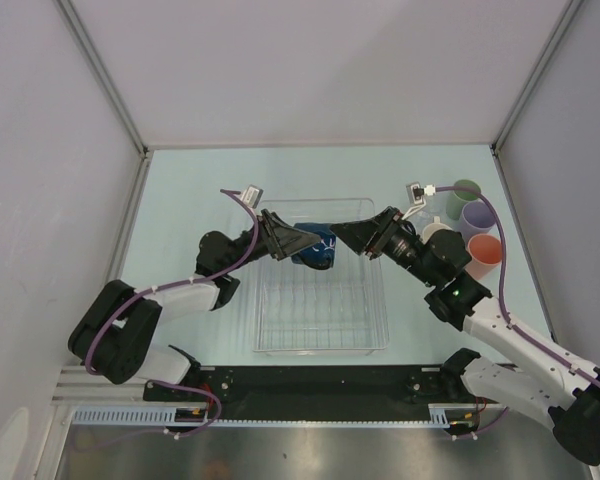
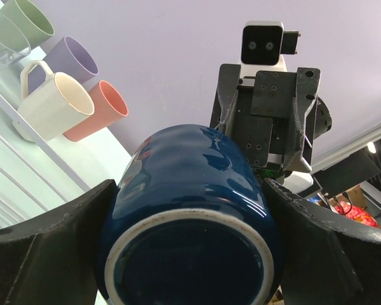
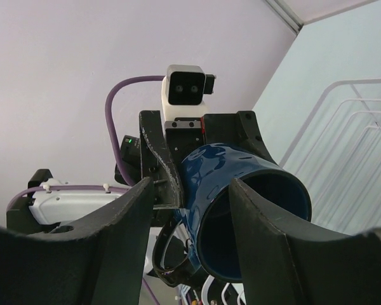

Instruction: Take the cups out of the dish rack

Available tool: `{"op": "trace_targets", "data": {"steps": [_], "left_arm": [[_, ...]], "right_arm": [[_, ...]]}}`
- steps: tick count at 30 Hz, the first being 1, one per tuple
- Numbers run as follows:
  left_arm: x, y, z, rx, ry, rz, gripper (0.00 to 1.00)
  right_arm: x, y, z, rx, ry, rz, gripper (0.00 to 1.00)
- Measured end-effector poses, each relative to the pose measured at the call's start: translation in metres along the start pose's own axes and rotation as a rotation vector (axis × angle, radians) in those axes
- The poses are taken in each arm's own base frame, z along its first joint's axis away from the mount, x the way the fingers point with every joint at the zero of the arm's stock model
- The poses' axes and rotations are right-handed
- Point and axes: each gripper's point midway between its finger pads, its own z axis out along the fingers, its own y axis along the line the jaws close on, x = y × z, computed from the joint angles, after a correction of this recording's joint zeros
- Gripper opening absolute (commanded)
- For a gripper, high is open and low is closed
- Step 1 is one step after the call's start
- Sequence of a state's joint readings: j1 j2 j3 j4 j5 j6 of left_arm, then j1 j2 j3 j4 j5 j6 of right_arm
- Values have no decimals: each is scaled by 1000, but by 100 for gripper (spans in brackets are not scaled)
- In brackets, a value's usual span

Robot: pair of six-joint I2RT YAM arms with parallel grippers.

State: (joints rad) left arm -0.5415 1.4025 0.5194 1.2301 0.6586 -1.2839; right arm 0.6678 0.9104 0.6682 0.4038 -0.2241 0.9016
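Clamped above the dish rack by the left fingers, the dark blue mug could be dropped if released before the right fingers, straddling its rim with grip unclear, are tightened.

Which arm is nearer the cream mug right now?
Right. Its wrist sits beside the cream mug, right gripper at the blue mug; the left gripper holds that mug from the far side, over the dish rack.
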Motion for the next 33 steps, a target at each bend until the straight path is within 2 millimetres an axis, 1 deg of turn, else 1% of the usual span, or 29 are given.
{"op": "trace_targets", "data": {"steps": [8,10,14,16,18,22,29,32,33], "left_arm": [[0,-1,0,3,0,17,0],[-1,-5,0,13,-2,48,0],[-3,-17,-2,38,-9,117,0],[-4,-20,-2,45,-11,135,1],[-4,-20,-2,46,-11,141,0],[-3,-20,-2,46,-10,140,0],[0,-19,-1,41,0,132,0],[5,-21,0,47,10,128,0],[6,-21,1,48,12,128,0]], "right_arm": [[3,0,-2,11,7,-5,60],[5,2,-8,21,9,-14,61],[0,10,-17,16,-10,-34,61],[0,10,-17,17,-11,-35,61],[3,6,-15,27,-2,-32,61],[15,-10,-5,61,42,-21,61],[21,-11,11,29,68,-10,61],[23,-9,20,5,81,1,59],[24,-8,22,-2,86,5,50]]}}
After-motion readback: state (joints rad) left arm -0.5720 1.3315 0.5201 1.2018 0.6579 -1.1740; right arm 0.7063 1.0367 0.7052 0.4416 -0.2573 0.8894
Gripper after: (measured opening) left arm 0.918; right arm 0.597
